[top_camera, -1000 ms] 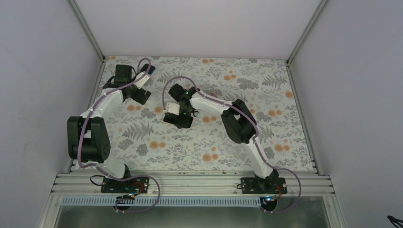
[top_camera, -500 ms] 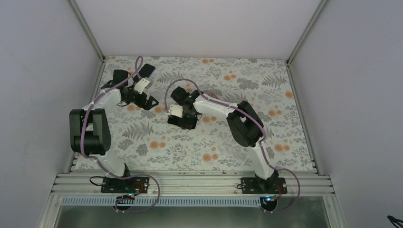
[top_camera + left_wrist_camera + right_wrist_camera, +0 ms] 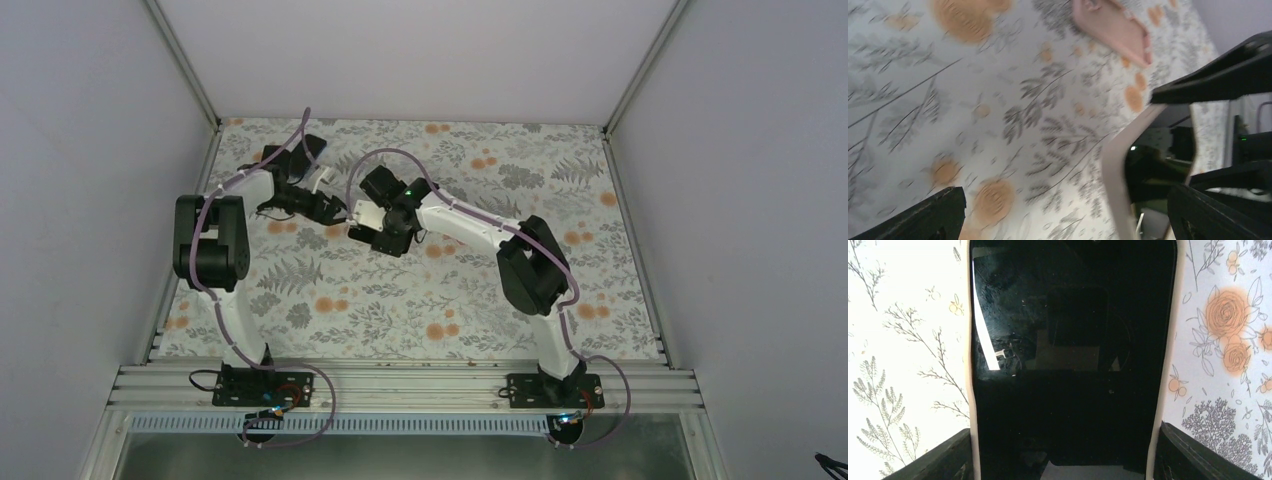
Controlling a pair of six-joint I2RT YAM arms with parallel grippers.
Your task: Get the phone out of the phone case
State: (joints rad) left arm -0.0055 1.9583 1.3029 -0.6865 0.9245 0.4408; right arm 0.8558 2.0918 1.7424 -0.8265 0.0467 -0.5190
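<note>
The table is covered by a pale cloth printed with grey ferns and orange flowers (image 3: 420,310), enclosed by plain white wall panels (image 3: 400,50) and bordered at the near edge by a ribbed aluminium rail (image 3: 400,385). A small dark flat object (image 3: 314,148) is seen at the cloth's far left. A pink flat piece (image 3: 1113,27) is seen lying on the cloth in the left wrist view.

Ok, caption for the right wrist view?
Right end effector grips cased phone over floral cloth.

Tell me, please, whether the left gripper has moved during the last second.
Yes. The left gripper has moved rightward, away from the table's left edge, toward the right gripper.
</note>
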